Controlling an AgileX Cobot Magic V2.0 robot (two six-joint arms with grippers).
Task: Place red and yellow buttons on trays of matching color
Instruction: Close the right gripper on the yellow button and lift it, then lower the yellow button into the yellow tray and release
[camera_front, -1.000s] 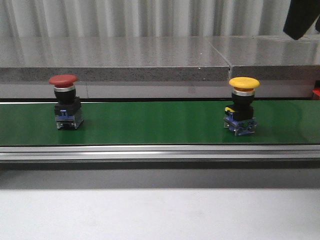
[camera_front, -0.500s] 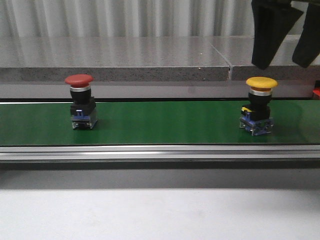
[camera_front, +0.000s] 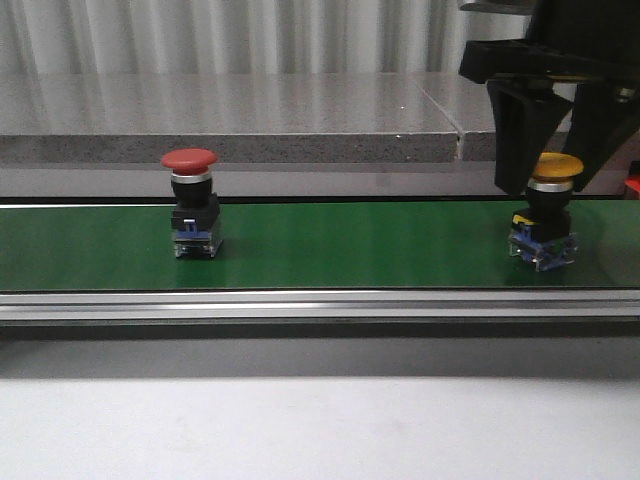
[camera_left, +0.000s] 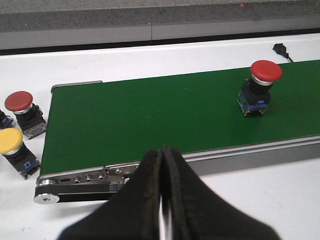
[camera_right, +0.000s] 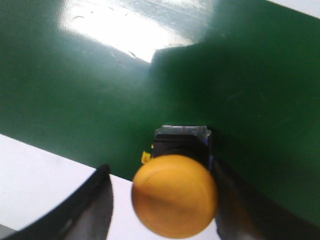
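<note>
To take the yellow button (camera_front: 555, 166) well, the right gripper (camera_front: 560, 150) should come down centred over the cap and close below it. The button stands upright on the green belt (camera_front: 350, 245), between the released jaws; the left gripper (camera_left: 162, 175) hangs clenched, the red button (camera_front: 190, 160) well apart

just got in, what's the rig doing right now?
The right gripper is open and straddling the yellow button on the green belt, its fingers on either side of the cap but not yet closed. The red button stands untouched farther left on the belt. The left gripper is shut and empty near the belt's end, where two spare buttons sit off the belt.
</note>
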